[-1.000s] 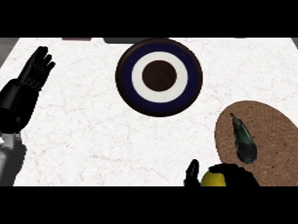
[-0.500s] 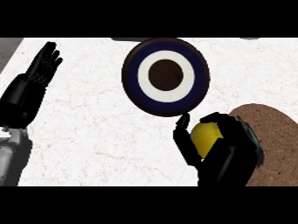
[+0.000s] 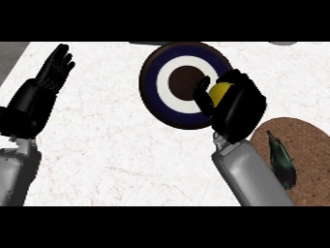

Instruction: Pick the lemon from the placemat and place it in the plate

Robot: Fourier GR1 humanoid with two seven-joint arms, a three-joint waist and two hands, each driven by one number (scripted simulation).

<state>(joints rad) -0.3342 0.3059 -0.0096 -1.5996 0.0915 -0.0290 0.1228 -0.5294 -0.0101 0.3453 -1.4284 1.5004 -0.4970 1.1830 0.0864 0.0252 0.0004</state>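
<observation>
Right hand (image 3: 237, 107) is curled round the lemon (image 3: 220, 90), fingers and thumb wrapped on it. Only a small yellow patch of the lemon shows between thumb and fingers; the rest is hidden by the black hand. Whether any part of the lemon touches the plate can't be told from this view.

The hand and lemon sit over the right part of the plate (image 3: 160, 101), overlapping its dark blue rim and the edge of the white ring. The plate has a dark blue outer band, a white ring and a brown centre, and lies on the white marbled bench (image 3: 117, 150) near the far edge.

The right grey forearm (image 3: 249, 177) comes up from the lower edge, angled toward the plate.

The brown round placemat (image 3: 314, 160) lies at the right, below and right of the plate, partly cut off by the view's edge. A dark green elongated thing (image 3: 280, 160) lies on it, just beside the right forearm; what it is can't be told. The lemon is off the placemat.

Left hand (image 3: 42, 92) shows at the left of the view, fingers straight and pointing up, holding nothing, resting over the bench well apart from the plate.
</observation>
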